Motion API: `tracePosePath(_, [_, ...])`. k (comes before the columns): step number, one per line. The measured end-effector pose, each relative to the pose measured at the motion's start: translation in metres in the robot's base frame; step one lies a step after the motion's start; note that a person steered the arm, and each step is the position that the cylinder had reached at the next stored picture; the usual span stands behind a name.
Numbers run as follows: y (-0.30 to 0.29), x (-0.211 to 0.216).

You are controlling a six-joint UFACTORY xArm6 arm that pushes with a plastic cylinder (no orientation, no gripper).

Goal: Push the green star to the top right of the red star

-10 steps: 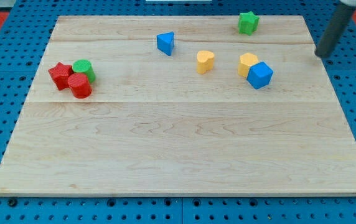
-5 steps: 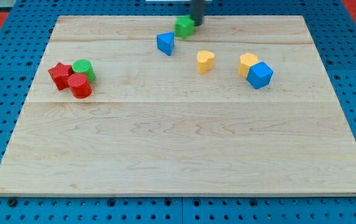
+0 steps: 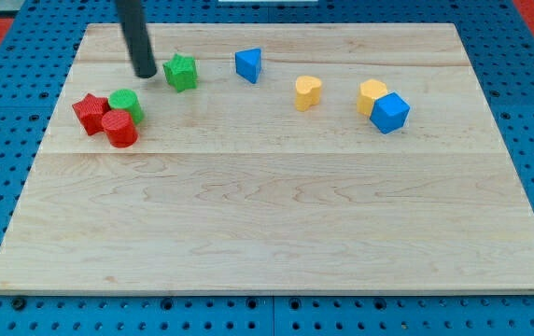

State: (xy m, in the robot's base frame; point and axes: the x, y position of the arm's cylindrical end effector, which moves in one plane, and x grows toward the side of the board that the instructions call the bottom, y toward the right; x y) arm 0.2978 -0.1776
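my tip [image 3: 144,73] carries no hand, so nothing is grasped. the green star [image 3: 181,72] sits just beside it at three o'clock, on the desk [image 3: 267,215]. the red star [image 3: 89,113] lies at seven o'clock from my tip, near the desk's nine o'clock edge.

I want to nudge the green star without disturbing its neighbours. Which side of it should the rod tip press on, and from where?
Press the green star on its right-hand face, coming from the view's right through the gap before the blue triangular block. The star must go left toward the red star. My tip stands on its left, the wrong side. Aim between two points, or it may spin.
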Motion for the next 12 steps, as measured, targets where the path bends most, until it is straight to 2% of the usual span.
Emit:
tracePosePath(1, [0.016, -0.058])
tracePosePath(2, [0.089, -0.07])
tracePosePath(3, [0.096, -0.019])
tracePosePath(4, [0.027, 0.027])
tracePosePath(5, [-0.017, 0.044])
tracePosePath(6, [0.038, 0.002])
tracePosePath(7, [-0.005, -0.017])
tracePosePath(8, [-0.041, 0.01])
tracePosePath(10, [-0.033, 0.037])
tracePosePath(11, [0.006, 0.013])
tracePosePath(12, [0.022, 0.0])
